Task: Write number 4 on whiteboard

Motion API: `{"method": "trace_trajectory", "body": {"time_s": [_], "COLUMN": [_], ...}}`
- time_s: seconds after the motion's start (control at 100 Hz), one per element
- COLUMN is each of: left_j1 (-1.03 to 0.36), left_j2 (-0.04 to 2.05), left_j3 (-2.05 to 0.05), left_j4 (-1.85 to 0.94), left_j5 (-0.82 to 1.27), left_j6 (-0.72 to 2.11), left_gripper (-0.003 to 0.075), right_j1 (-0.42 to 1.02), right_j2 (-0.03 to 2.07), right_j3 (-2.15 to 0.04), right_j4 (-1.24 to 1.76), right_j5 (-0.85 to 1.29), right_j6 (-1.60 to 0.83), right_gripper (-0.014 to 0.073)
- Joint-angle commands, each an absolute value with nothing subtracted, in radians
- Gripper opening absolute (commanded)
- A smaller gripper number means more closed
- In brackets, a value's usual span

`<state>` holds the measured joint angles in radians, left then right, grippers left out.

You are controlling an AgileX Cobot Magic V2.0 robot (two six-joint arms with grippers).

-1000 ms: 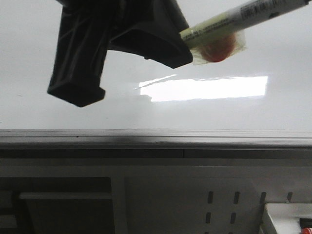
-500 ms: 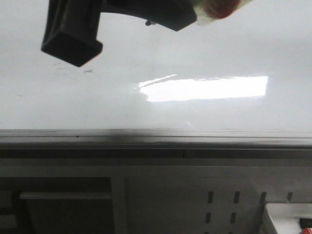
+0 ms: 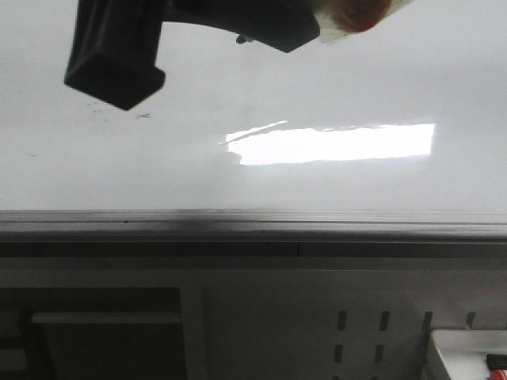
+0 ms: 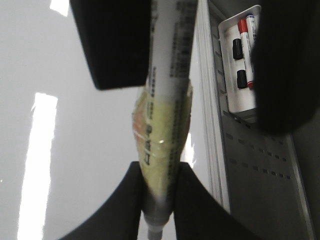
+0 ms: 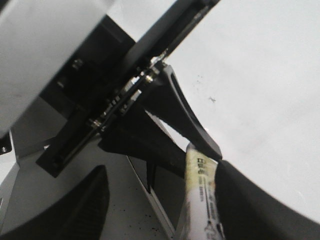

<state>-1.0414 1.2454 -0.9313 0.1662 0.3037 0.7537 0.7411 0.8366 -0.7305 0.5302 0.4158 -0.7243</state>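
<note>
The whiteboard (image 3: 333,71), stiff, slick and bare of any number 4, fills the front view's upper half, so the light rigid marker (image 4: 167,75) wants gentle pressure, left gripper (image 4: 157,200) clamped on its taped barrel, right gripper (image 5: 160,210) spread apart alongside

tray (image 4: 229,60): red, black markers | pegboard panel (image 3: 380,324) | marker pen (image 4: 167,100)
</note>
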Motion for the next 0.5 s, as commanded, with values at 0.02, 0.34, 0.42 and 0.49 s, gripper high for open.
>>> {"method": "trace_trajectory", "body": {"time_s": [0.02,0.34,0.42,0.49], "left_j1": [-1.049,-1.049,-1.049,-1.049], "left_j2": [1.216,1.216,1.216,1.216], "left_j3": [-0.969,-0.969,-0.969,-0.969], "left_j4": [0.157,0.153,0.153,0.153], "left_j5": [0.225,0.225,0.225,0.225], "left_j6": [0.747,0.747,0.747,0.747], "left_gripper": [-0.0020,-0.0020,-0.0020,-0.0020], "right_j1": [0.745,0.745,0.745,0.745], "right_j2": [0.865,0.898,0.900,0.901], "right_j3": [-0.768,-0.768,-0.768,-0.768], "right_j4": [0.555,0.555,0.555,0.555], "right_j5": [0.325,0.313,0.313,0.315], "right_j6": [-0.734,-0.734,-0.734,-0.734], "right_gripper": [0.0409,0.0379,0.0292,0.0181]}}
